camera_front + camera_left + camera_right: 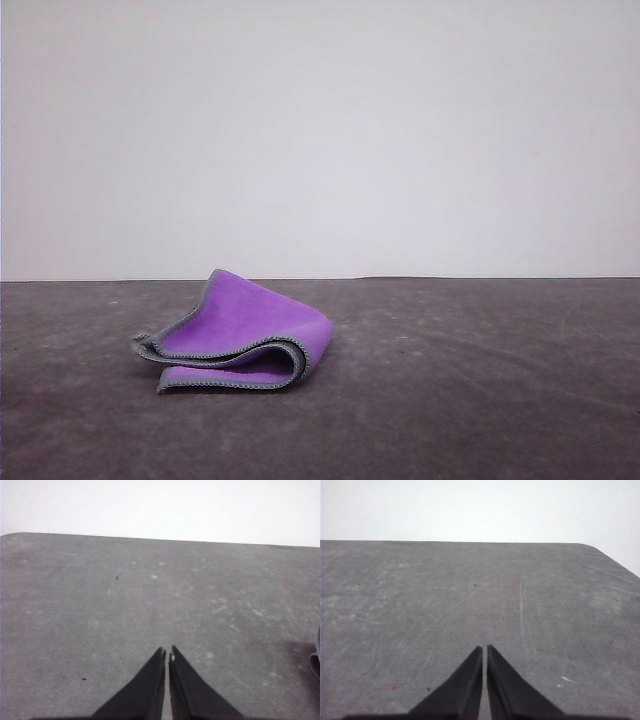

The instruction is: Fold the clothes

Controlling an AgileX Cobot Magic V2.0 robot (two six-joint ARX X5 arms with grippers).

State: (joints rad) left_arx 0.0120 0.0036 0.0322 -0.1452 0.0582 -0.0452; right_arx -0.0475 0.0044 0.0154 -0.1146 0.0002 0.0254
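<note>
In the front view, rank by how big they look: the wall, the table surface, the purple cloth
1. Wall, taking up the most of the picture.
2. Table, somewhat less.
3. Purple cloth, smallest by far, lying folded on the table.

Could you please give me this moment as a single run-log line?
cloth: folded, purple out, on table | left gripper: shut, empty | right gripper: shut, empty

My left wrist view cuts the cloth [316,656] at the frame edge (a dark sliver visible); its folded-under layers [232,375] remain hidden from me.
</note>
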